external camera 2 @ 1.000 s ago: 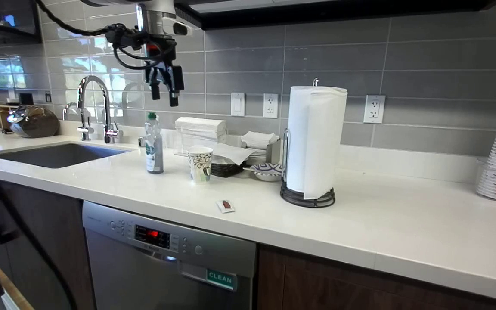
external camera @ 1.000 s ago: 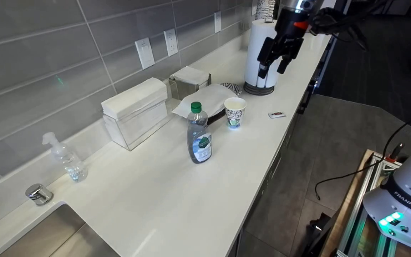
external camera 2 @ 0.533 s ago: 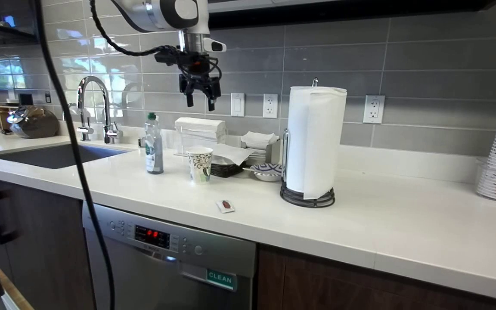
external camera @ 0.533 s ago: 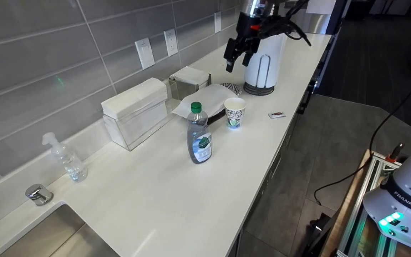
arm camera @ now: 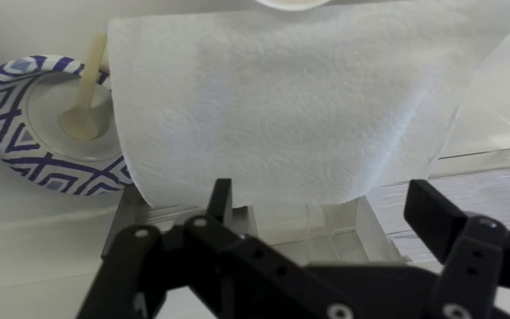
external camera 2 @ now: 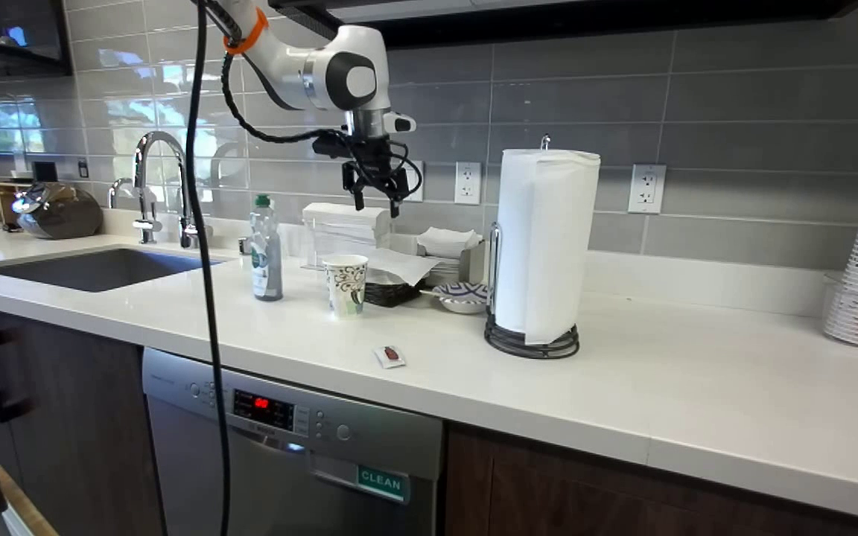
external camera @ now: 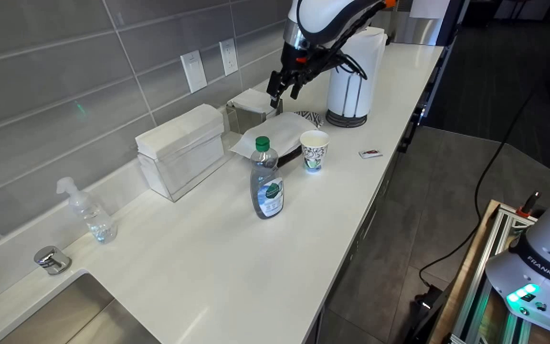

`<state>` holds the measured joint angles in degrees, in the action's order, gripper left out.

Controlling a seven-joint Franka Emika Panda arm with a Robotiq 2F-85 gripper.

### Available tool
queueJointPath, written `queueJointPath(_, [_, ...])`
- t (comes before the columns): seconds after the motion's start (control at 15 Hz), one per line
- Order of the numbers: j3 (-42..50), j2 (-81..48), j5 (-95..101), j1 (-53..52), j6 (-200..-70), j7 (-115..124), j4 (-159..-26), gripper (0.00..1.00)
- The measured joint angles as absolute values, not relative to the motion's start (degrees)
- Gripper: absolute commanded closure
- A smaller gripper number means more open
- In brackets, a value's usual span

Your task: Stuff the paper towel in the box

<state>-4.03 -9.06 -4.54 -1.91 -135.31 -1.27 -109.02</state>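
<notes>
Hovering, jaws wide apart — black gripper [arm camera: 321, 190], embossed paper towel [arm camera: 290, 110], clear-walled box [arm camera: 372, 228], blue-patterned bowl [arm camera: 33, 159].

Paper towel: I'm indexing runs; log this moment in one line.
gripper: open, holding nothing | paper towel: spread over dark object, not yet stuffed | bowl: spoon in it

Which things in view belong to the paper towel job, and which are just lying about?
In the job:
gripper
loose paper towel sheet
black container partly under it, or acrylic napkin holder (unclear which is the box)

Lying about:
green-capped dish soap bottle
patterned paper cup
patterned paper bowl
wooden spoon
small sachet
paper towel roll
clear pump bottle
</notes>
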Motion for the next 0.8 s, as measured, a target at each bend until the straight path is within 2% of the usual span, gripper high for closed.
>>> queueJointPath(0.8, [-4.2, -11.3, -4.7, -2.2, -135.9, -1.6, -107.9, 0.00])
